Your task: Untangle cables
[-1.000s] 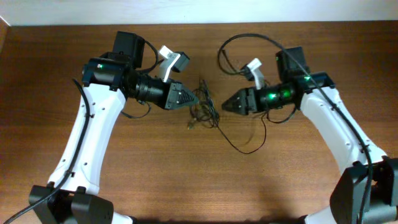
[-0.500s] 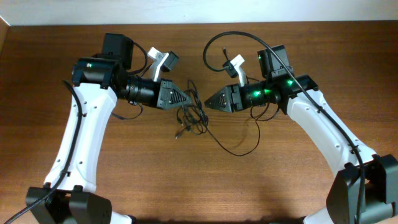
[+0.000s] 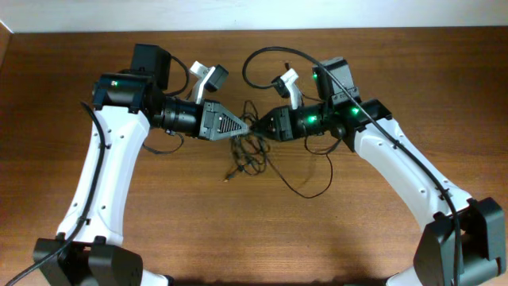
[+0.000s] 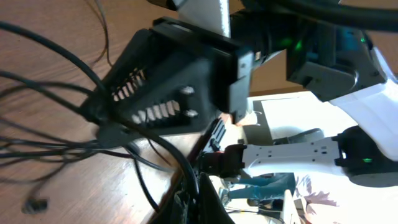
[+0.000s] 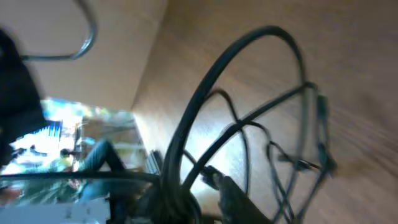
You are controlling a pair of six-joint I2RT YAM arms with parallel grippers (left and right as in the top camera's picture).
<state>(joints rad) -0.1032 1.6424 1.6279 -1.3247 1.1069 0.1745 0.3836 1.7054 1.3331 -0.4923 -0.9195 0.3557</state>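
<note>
Leftward across the brown wooden worktop (image 3: pixel 198 238) the right arm (image 3: pixel 401 171) had swung since the frame before, while the left arm (image 3: pixel 111 179) had held its place. That brought the right fingers (image 3: pixel 271 127) almost tip to tip with the left fingers (image 3: pixel 226 123) over the middle of the worktop. The cables (image 3: pixel 252 149) hung as a dark tangle just below that meeting point. One loose strand (image 3: pixel 305 189) looped away under the right arm and hung above the wood. The left fingers were pressed together on a cord of the tangle. In the left wrist view the right fingers were drawn in on the bunched cords at their tip. A small connector plug (image 3: pixel 227 176) hung above the wood at the tangle's lower left.
</note>
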